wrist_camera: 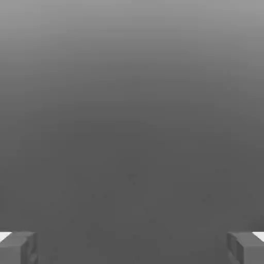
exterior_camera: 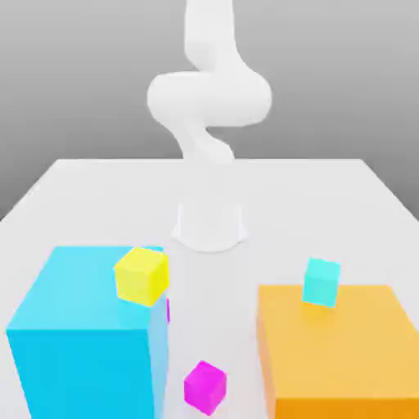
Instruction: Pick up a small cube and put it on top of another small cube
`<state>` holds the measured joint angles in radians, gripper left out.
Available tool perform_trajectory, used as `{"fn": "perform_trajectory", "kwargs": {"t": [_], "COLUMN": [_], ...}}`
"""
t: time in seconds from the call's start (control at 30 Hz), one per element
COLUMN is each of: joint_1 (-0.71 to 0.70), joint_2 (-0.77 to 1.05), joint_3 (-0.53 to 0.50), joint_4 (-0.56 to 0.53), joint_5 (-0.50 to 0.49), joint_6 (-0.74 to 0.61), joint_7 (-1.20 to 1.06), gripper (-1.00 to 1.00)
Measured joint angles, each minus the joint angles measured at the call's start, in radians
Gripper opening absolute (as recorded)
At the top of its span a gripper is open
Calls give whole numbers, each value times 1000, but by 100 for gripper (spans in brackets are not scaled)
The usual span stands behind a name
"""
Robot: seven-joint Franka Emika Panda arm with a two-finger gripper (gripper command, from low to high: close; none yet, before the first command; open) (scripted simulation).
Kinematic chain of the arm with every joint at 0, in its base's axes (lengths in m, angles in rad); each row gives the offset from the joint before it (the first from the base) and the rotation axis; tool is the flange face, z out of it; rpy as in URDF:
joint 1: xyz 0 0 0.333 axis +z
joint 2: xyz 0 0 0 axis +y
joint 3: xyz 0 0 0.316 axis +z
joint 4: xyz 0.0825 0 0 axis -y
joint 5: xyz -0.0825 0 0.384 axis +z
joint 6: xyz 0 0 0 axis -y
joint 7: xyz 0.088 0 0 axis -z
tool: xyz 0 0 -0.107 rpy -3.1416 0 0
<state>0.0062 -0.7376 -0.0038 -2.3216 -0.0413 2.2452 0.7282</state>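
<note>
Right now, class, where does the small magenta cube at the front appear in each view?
Exterior view: magenta cube on the table, low centre, between the cyan block and the orange block.
Hand view: the open tool against plain grey.
Shared landmark: probably the grey backdrop.

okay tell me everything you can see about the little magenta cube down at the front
The small magenta cube is a plain, evenly coloured block with a matte, plastic-like look and no markings. It sits on the white table, turned so one vertical edge faces the camera, its top lighter than its two visible sides. It lies in the gap between the big cyan block and the big orange block, touching neither. Nothing rests on it or grips it.
</note>
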Motion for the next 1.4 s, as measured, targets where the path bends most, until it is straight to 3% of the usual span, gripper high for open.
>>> {"fn": "perform_trajectory", "kwargs": {"t": [0.3,0.87,1.0,1.4], "joint_1": [7,-60,-79,-84], "joint_2": [238,487,558,625], "joint_3": [-74,-284,-315,-306], "joint_4": [-118,-329,-412,-524], "joint_5": [-206,-405,-360,-165], "joint_6": [-218,-443,-335,95], "joint_7": [-406,-1124,-1071,-530], "gripper": [0,0,0,0]}}
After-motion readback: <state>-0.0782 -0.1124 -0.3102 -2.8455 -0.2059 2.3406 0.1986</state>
